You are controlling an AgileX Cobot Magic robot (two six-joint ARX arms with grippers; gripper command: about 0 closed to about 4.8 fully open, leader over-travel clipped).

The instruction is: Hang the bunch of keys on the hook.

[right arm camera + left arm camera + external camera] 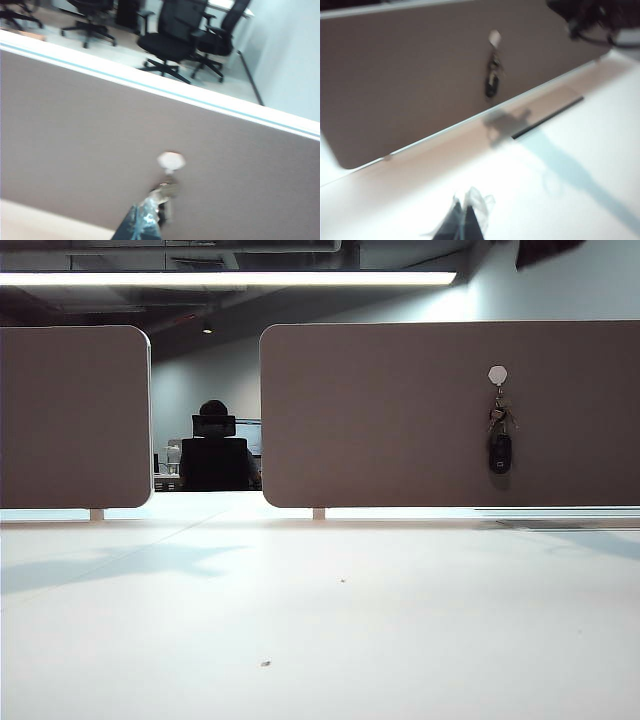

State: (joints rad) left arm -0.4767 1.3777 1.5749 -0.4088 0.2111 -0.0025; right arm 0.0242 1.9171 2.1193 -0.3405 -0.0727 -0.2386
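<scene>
Bunch of keys (499,436) hangs off the hook (498,374) on the right partition panel (400,420), my left gripper (465,220) and right gripper (145,220) both closed on thin clear plastic; light, floppy, slick metal, so I'd pinch the rigid fob.

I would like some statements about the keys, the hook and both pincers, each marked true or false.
1. The bunch of keys hangs from the hook. True.
2. The hook is fixed on the left partition panel. False: it is on the right panel.
3. The left pincer is shut and holds thin clear plastic. True.
4. The keys lie on the white table. False: they hang against the panel, above the table.
5. The right pincer is wide open. False: it is shut.
</scene>
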